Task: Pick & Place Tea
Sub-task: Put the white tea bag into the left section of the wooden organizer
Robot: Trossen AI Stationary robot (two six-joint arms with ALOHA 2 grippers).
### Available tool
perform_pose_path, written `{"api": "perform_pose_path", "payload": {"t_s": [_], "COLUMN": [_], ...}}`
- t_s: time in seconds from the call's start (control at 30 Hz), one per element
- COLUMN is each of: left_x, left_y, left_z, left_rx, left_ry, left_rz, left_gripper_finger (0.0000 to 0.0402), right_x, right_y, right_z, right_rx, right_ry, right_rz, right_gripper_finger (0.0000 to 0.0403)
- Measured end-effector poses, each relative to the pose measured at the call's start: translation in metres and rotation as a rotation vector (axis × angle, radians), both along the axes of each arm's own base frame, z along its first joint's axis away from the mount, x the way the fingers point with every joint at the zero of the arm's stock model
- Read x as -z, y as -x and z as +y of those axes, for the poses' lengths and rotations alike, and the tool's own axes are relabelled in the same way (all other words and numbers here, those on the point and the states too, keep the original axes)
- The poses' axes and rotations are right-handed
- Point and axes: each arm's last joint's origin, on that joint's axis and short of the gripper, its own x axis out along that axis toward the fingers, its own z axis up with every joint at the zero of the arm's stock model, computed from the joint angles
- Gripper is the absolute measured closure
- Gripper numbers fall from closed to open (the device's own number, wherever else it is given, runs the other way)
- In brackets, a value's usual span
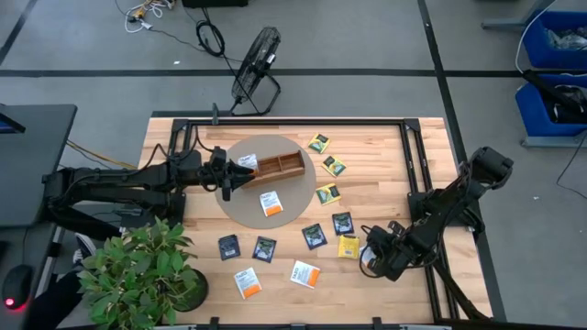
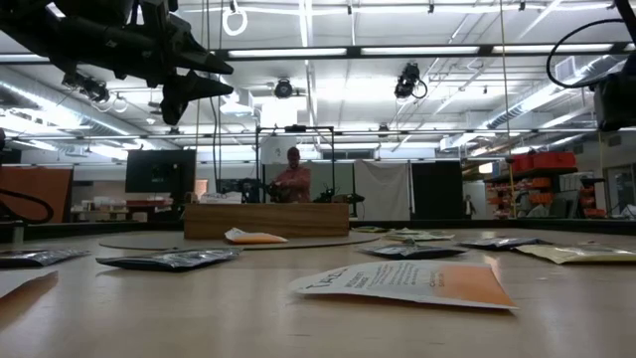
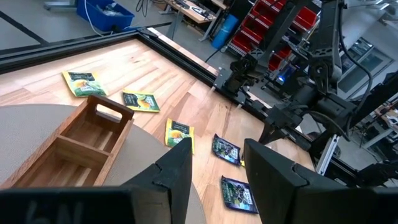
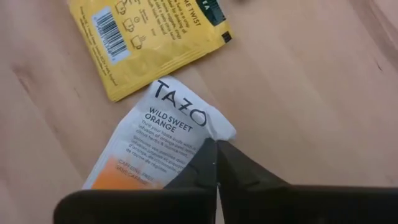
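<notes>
Small tea packets lie flat on the wooden table: green-yellow ones [image 1: 327, 193], dark ones [image 1: 314, 236] and white-orange ones [image 1: 304, 273]. One white-orange packet [image 1: 270, 203] lies on the round grey mat [image 1: 293, 215], and another [image 1: 246, 161] lies in the left end of the wooden tray [image 1: 280, 166]. My left gripper [image 3: 217, 174] is open and empty, hovering over the mat beside the tray's left end [image 1: 227, 183]. My right gripper [image 1: 371, 258] is low at the table's near right, shut on a white-orange packet [image 4: 161, 140] next to a yellow one [image 4: 149, 43]. My right gripper pinches the white-orange packet between its two shut fingers [image 4: 239, 168], at the packet's side edge near a corner of its white end [image 4: 211, 134]. That corner is crumpled. The fingers slant down at it. Whether the packet is clear of the table, I cannot tell.
A potted plant [image 1: 142, 275] stands at the near left corner. A dark metal frame [image 1: 413, 156] runs along the table's far and right sides. A fan [image 1: 257, 69] lies on the floor beyond the far edge. A person [image 2: 293, 177] shows far behind the table.
</notes>
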Motion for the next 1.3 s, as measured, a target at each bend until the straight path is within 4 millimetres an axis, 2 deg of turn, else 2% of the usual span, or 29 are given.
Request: {"api": "perform_pose_path", "payload": {"t_s": [0.23, 0.47, 0.63, 1.07, 1.3], "left_x": [0.000, 0.000, -0.001, 0.005, 0.009], "left_y": [0.000, 0.000, 0.000, -0.005, -0.023], "left_z": [0.000, -0.002, -0.003, -0.004, -0.007], "left_rx": [-0.004, 0.030, 0.057, 0.059, 0.100], "left_ry": [0.026, 0.149, 0.243, 0.523, 0.615], "left_rz": [-0.005, -0.026, -0.036, -0.024, -0.073], "left_gripper_finger": [0.0252, 0.0252, 0.0252, 0.0252, 0.0252], "right_x": [-0.021, -0.067, -0.085, -0.100, -0.108], "right_y": [0.008, 0.008, 0.002, -0.047, -0.076], "right_z": [-0.008, -0.016, -0.019, -0.051, -0.078], "right_rx": [-0.005, -0.052, -0.087, -0.107, -0.086], "right_ry": [-0.022, 0.138, 0.210, 0.313, 0.350], "right_rz": [-0.008, -0.052, -0.071, -0.222, -0.345], "right_gripper_finger": [0.0401, 0.0402, 0.0402, 0.0403, 0.0403]}}
